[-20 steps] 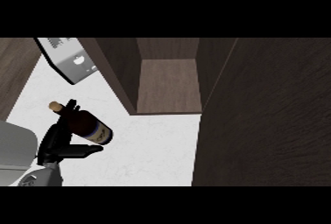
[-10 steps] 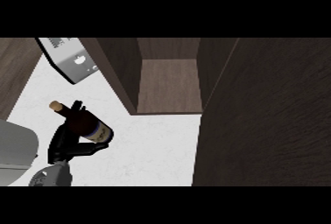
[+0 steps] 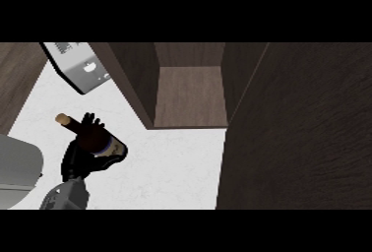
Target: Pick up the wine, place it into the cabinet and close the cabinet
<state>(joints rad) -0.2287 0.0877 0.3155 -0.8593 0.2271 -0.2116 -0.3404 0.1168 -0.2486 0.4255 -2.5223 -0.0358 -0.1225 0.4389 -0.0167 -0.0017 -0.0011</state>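
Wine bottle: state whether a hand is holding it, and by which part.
The left hand is curled round the wine bottle at its dark body; the cork end pokes out up-left. No right hand shows.

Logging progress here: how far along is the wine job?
Done: nothing stowed yet. In hand: the left hand is curled round the wine bottle on the counter. Left: lift it into the open cabinet and shut its door.

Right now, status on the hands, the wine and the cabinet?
Left hand curled round wine, cork up-left. Right hand out of view. Cabinet open, door swung toward camera; nothing between bottle and opening.
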